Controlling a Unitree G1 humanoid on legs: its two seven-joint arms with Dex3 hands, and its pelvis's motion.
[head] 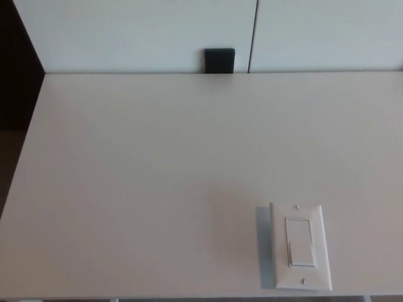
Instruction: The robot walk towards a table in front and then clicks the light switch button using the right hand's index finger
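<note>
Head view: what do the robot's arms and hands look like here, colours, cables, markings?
Nothing to describe: neither arm nor hand shows in this picture. Only the white table, the white light switch plate near its front edge, and a small black block behind the far edge appear.

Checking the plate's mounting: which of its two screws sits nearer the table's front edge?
The lower screw, below the rocker; the other screw sits above it.

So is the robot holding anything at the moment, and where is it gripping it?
Nothing that can be seen: neither hand is in view. The white rocker light switch lies untouched on the white table.
</note>
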